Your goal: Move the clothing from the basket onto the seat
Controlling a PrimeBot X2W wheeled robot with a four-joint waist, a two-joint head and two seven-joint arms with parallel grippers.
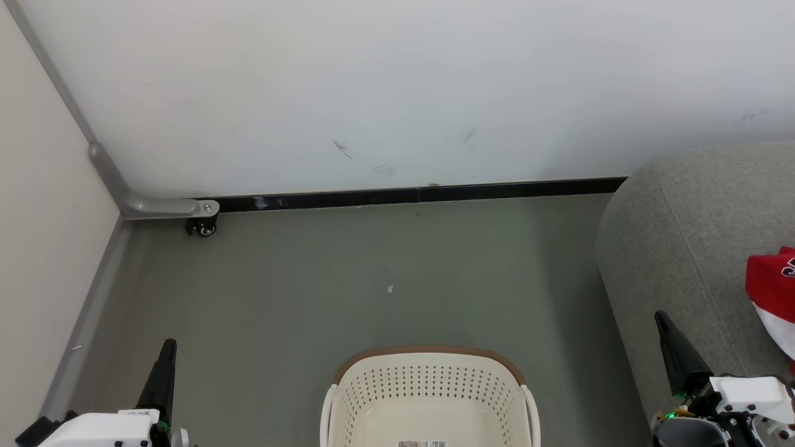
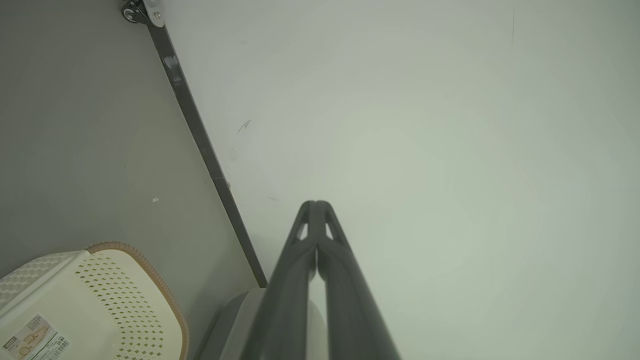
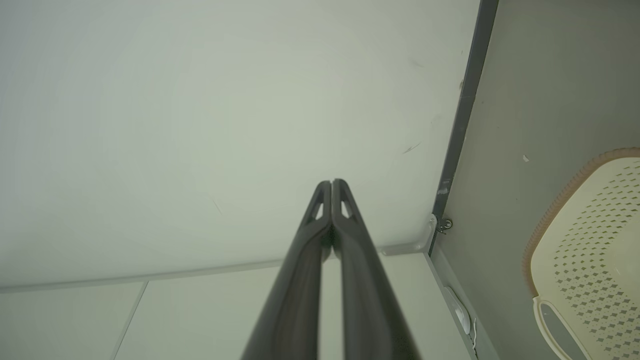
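Note:
The cream basket (image 1: 428, 397) with its brown rim stands on the floor at the bottom centre, and its visible inside holds nothing but a label. Its perforated wall also appears in the left wrist view (image 2: 100, 300) and the right wrist view (image 3: 590, 250). The grey seat (image 1: 689, 248) rises at the right, with red and white clothing (image 1: 773, 292) lying on it at the frame edge. My left gripper (image 1: 169, 345) is shut at the lower left, fingertips together (image 2: 316, 204). My right gripper (image 1: 661, 318) is shut beside the seat's front, fingertips together (image 3: 331, 182). Both hold nothing.
A white wall (image 1: 397, 93) with a black skirting (image 1: 410, 197) closes the back. At the left stands a cream panel with a grey frame and a small caster (image 1: 202, 227). Grey floor (image 1: 372, 279) lies between basket and wall.

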